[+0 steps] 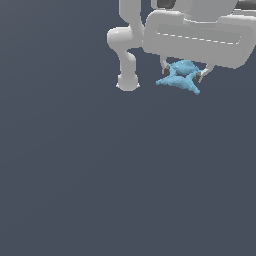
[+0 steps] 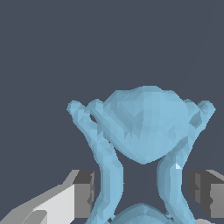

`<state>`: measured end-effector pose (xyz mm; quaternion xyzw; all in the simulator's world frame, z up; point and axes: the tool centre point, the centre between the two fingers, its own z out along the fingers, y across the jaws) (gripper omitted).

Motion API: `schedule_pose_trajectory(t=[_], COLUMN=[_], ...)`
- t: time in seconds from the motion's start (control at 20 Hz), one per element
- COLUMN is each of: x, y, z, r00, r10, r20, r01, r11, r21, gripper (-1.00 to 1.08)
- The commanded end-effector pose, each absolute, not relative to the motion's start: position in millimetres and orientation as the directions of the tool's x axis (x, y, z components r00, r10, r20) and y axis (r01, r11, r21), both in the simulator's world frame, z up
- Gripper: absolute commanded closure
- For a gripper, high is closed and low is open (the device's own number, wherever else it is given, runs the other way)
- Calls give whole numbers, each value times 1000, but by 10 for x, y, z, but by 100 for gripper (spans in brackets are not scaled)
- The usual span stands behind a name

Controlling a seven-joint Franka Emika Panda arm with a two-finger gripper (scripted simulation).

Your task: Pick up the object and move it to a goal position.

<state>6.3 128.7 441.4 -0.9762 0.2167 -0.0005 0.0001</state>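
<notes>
In the upper right of the frame, the tool (image 1: 182, 75) was seen spread apart around the light-blue object (image 1: 180, 77), whose thin arms could be missed on closing.

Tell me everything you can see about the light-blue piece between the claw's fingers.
The piece is light blue, faceted and matte, like plastic. It has a rounded, bulging body with several thin, curved arms ending in points or small knobs. It lies between the two dark pads of the white claw; the wrist view shows gaps at both pads, so contact is not evident. Whether it rests on the dark floor cannot be told.
</notes>
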Motion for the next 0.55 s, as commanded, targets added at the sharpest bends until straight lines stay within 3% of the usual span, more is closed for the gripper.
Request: schedule_pose_trajectory(t=[0.0,0.5], x=[84,120], y=[1304,1331], z=[4499,4626], r00=[906,906], r10=[-423,-423], r20=[0,0], r01=[-423,-423], r11=[-906,-906], r21=[0,0], gripper=[108,108])
